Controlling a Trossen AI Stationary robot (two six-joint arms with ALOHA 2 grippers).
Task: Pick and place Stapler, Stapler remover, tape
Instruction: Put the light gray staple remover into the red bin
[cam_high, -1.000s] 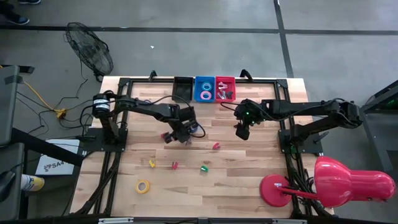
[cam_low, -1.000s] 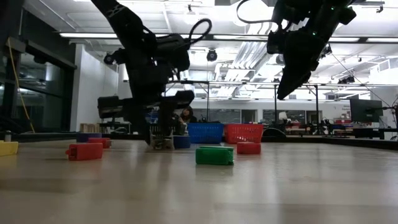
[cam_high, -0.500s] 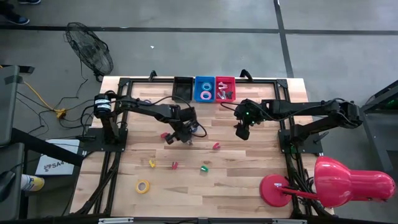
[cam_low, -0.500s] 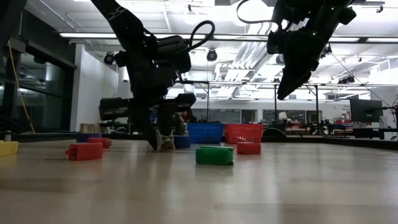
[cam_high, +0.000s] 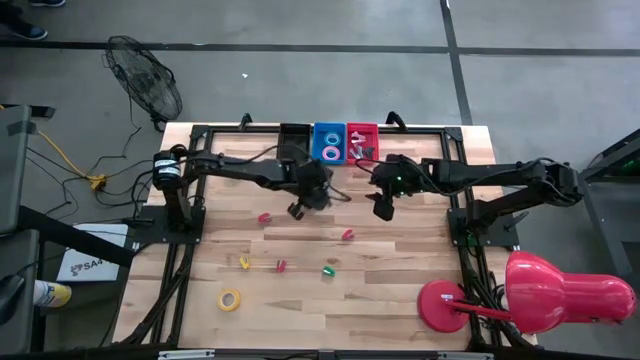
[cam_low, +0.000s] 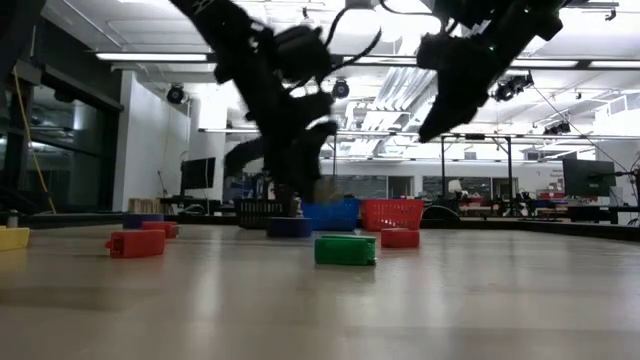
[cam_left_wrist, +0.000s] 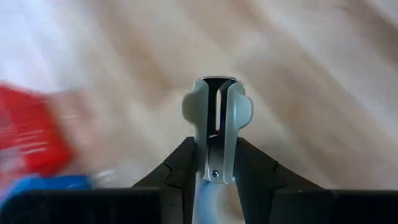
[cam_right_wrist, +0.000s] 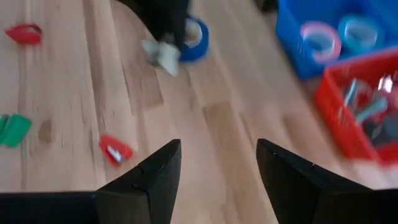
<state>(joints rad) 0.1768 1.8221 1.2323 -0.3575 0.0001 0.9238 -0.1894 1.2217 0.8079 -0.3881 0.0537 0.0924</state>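
Between left gripper (cam_left_wrist: 216, 134) fingers (cam_left_wrist: 186, 162), a pale staple remover (cam_left_wrist: 217, 118)

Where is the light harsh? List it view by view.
Low view: bright ceiling lights backlight the left arm and right arm into dark silhouettes, and the table shows a dull sheen. High view: even light, soft shadows only. Left wrist view: the stapler remover is evenly lit, no glare.

A pale grey staple remover (cam_left_wrist: 216, 134) is pinched upright in the left end effector (cam_high: 303, 207), near the red bin (cam_high: 362, 143). A yellow tape roll (cam_high: 230, 299) lies flat, well apart from it.
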